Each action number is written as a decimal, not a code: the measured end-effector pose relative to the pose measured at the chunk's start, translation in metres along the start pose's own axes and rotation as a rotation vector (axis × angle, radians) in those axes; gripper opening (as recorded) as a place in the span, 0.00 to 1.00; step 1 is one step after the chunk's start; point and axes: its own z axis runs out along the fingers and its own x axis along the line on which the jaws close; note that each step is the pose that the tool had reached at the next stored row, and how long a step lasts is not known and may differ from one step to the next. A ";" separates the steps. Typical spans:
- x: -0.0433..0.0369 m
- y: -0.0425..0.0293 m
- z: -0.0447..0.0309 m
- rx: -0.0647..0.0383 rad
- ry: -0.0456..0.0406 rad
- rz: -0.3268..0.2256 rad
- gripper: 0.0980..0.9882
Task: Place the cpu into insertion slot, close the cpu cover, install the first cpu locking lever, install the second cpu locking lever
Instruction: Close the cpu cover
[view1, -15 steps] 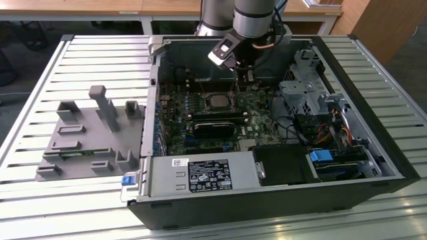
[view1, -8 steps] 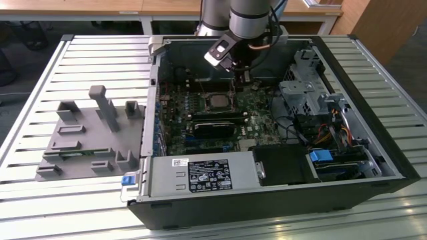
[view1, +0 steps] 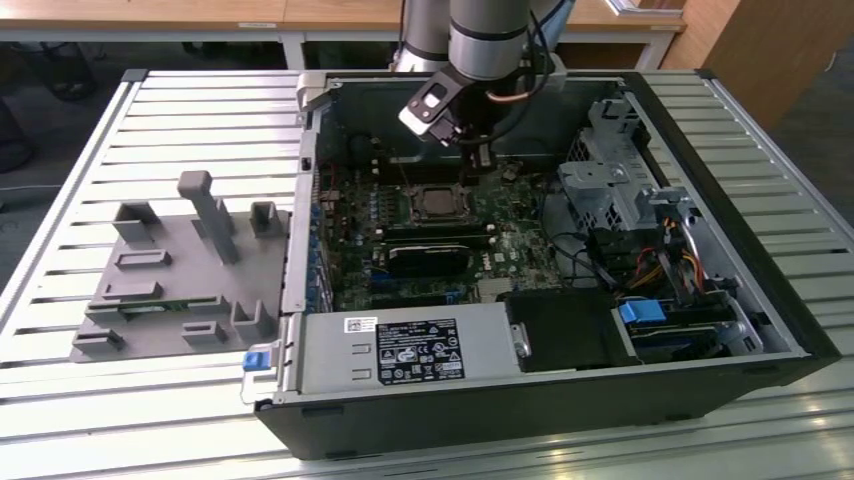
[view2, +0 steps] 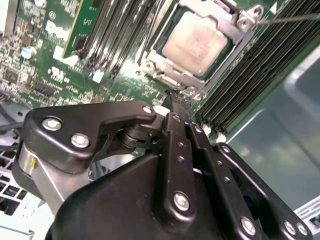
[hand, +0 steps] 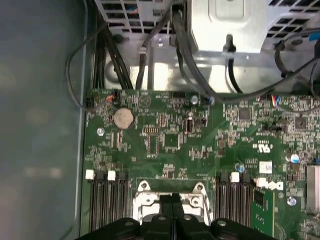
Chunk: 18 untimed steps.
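Pincer (view2: 179, 98), fingers together, hangs beside seated cpu (view2: 197, 42).

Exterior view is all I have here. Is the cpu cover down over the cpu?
Observer: Yes. In the second wrist view the cpu cover lies flat around the cpu, whose grey top shows through its window.
Operator: And the jaws?
Observer: The gripper has its jaws pressed together, the tip right at the cover's edge. I cannot tell whether it touches.
Operator: Any lever in sight?
Observer: A thin metal rod runs out past one corner of the cover. Latched or not, I cannot tell.
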 end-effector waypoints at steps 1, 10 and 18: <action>0.0000 -0.0025 0.0006 0.000 0.0000 0.000 0.01; 0.0003 -0.0169 0.0022 0.000 0.0000 0.000 0.01; 0.0004 -0.0310 0.0015 0.000 0.0000 0.000 0.01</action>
